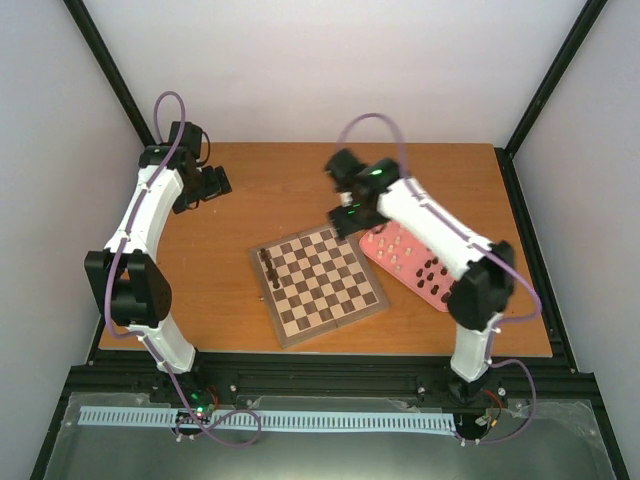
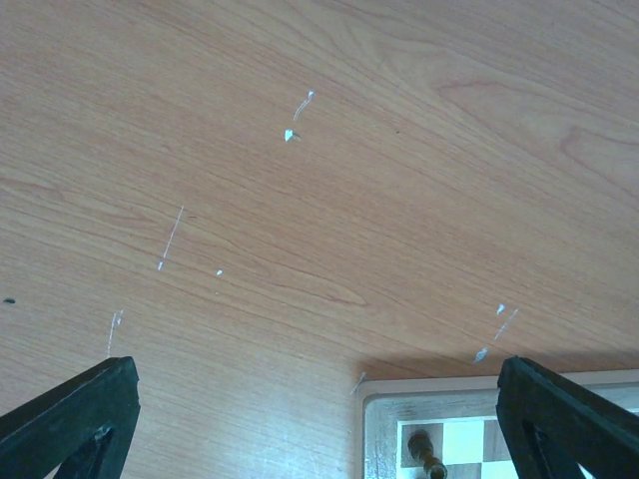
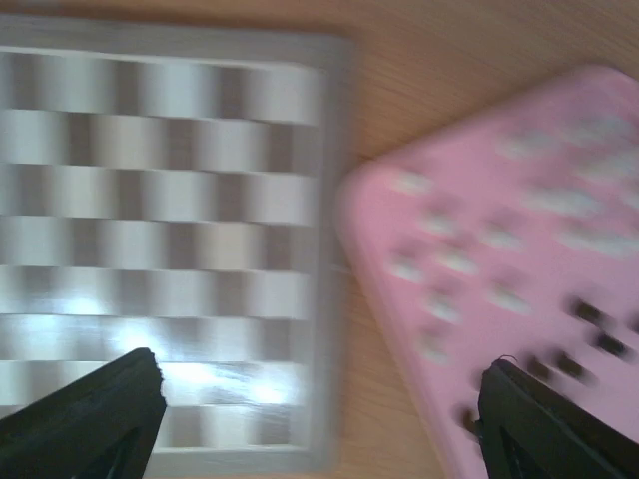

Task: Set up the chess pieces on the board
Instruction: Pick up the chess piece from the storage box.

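Wooden table [image 1: 300, 180] carries the board [image 1: 320, 285] at its middle, a pink tray [image 1: 378, 246] just beside its right edge. My right gripper [image 3: 319, 371] hangs over both, released and empty; my left gripper [image 2: 318, 367] is also released, over bare wood. Some dark chess pieces [image 1: 268, 266] stand at the board's left edge; others in the tray are blurred smudges.

The left arm [image 1: 150, 215] is arching up and forward, its left gripper [image 1: 207, 185] pointing down with jaws standing wide apart. The right arm [image 1: 430, 225] is reaching forward and inward, its right gripper [image 1: 347, 215] hanging with its 2 fingers [image 3: 90, 409] spread wide, gripping nothing.
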`<action>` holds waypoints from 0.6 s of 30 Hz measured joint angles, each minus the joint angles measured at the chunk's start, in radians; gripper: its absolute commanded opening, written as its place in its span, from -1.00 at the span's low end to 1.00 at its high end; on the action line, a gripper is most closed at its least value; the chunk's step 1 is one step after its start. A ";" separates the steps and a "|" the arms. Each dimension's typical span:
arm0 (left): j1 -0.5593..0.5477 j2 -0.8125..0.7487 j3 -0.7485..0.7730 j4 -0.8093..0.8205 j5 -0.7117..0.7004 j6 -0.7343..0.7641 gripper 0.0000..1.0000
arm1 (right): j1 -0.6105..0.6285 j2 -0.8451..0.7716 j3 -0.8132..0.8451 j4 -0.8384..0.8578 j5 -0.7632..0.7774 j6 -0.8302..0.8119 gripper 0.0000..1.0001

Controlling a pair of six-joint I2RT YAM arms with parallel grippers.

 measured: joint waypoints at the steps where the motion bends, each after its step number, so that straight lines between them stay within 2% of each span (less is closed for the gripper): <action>1: 0.000 0.000 0.002 0.000 0.001 0.000 1.00 | -0.073 -0.058 -0.074 0.016 0.003 0.021 0.64; 5: 0.000 0.000 0.005 0.000 0.006 0.000 0.99 | -0.339 -0.213 -0.303 0.039 0.054 0.069 0.50; 9: 0.000 0.000 0.005 0.000 0.018 0.000 0.99 | -0.518 -0.318 -0.530 0.051 0.062 0.118 0.47; 14: 0.000 0.000 0.005 0.001 0.033 0.000 1.00 | -0.661 -0.426 -0.755 0.044 0.010 0.164 0.47; 18: 0.000 0.000 0.004 0.002 0.039 0.000 1.00 | -0.691 -0.490 -0.857 0.047 -0.034 0.192 0.46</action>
